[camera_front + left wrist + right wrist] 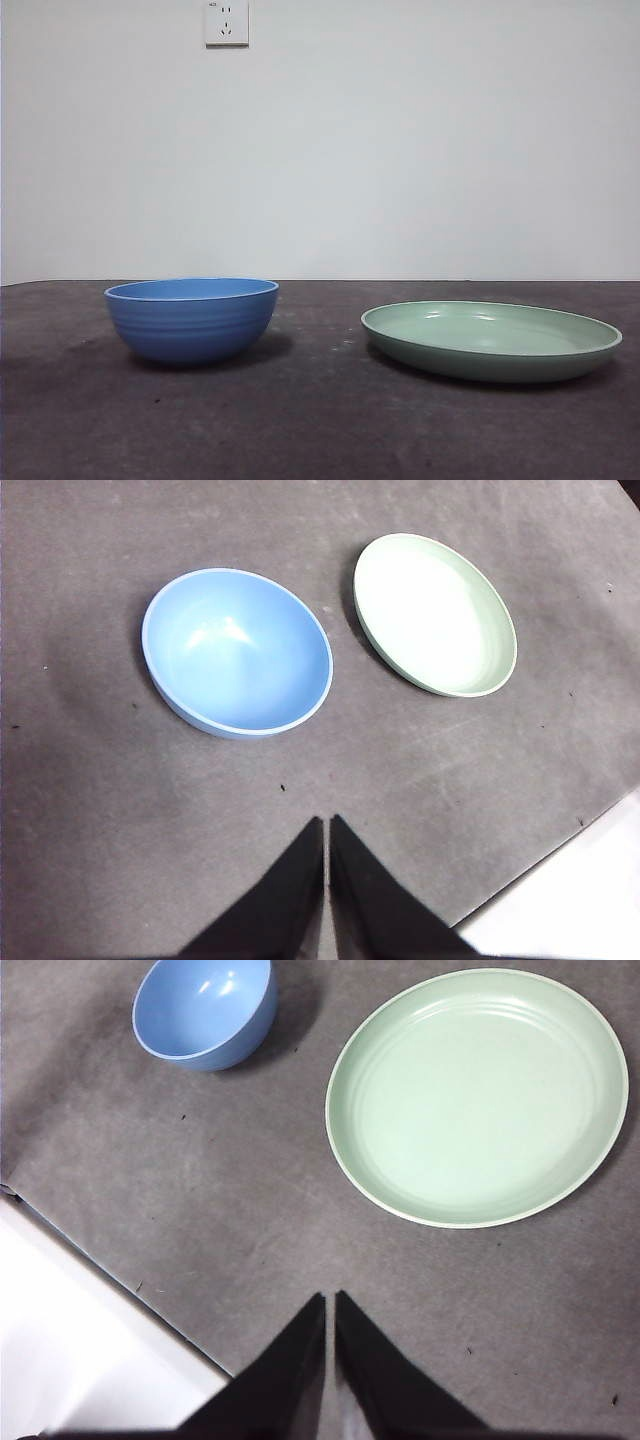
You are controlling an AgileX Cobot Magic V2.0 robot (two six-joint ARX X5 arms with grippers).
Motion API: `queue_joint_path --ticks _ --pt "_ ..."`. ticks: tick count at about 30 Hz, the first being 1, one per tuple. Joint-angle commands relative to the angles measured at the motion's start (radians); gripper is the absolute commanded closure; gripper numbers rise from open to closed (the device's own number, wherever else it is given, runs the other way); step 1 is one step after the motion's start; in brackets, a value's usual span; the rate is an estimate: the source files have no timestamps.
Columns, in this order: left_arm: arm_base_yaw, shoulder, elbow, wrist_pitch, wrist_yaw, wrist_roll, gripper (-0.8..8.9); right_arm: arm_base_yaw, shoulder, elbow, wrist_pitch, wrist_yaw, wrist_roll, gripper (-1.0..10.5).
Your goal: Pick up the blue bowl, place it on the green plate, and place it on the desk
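1. The blue bowl [192, 320] stands upright and empty on the dark surface [320, 420], at the left of the front view.
2. The green plate [490, 341] lies flat on the same surface, at the right of that view, well apart from the bowl (nothing rests in it).
3. The left tool [327, 825] hangs above the surface, jaws pressed together and holding nothing, nearer the bowl than the plate.
4. The right tool [330, 1300] hangs likewise, jaws together and empty, nearer the plate.
5. A white wall socket [227, 22] sits high on the wall behind.
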Motion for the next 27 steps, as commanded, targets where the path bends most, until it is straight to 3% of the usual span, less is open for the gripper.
queue_joint_path --ticks 1,3,7,9,18,22,27 --pt "-0.002 0.005 0.023 0.005 0.005 0.012 7.72 0.002 0.006 0.019 0.005 -0.003 -0.015 9.3" --pt "-0.002 0.005 0.023 0.005 0.005 0.011 6.98 0.002 0.006 0.019 0.005 -0.003 -0.014 8.8" --pt "-0.002 0.005 0.023 0.005 0.004 0.001 4.48 0.002 0.006 0.019 0.005 -0.003 -0.007 6.1" --pt "-0.002 0.005 0.023 0.005 0.004 0.001 3.84 0.002 0.006 0.019 0.005 -0.003 -0.007 5.7" --pt "-0.002 0.019 0.023 0.012 0.003 -0.004 3.77 0.002 0.006 0.019 0.005 -0.003 -0.004 5.7" --pt "-0.008 0.056 0.026 0.047 -0.002 -0.050 3.77 0.002 0.006 0.019 0.005 -0.003 -0.003 5.7" --pt "-0.044 0.165 0.064 0.090 -0.081 -0.078 3.77 0.002 0.006 0.019 0.012 -0.003 -0.003 5.7"
